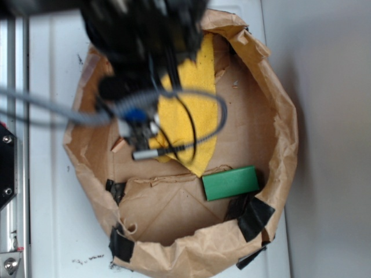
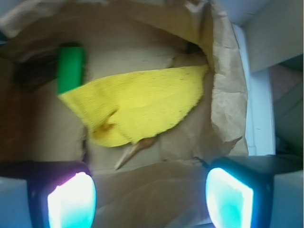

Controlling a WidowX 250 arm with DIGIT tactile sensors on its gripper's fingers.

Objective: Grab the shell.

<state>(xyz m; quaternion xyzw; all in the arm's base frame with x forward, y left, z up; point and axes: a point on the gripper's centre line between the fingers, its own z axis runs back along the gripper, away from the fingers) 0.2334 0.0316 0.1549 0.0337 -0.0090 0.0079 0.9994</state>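
In the wrist view the gripper (image 2: 149, 192) has its jaws wide apart and holding nothing, above the floor of a brown paper bag (image 2: 223, 95). To the left a green block (image 2: 70, 67) lies near the cloth's (image 2: 137, 102) left corner. The shell (image 2: 134, 151) lies on the bag floor between the jaws, its wide end tucked under the yellow cloth's lower edge, its long axis slanting with the sharp tip pointing down-left. In the exterior view the arm (image 1: 142, 40) hides most of the shell.
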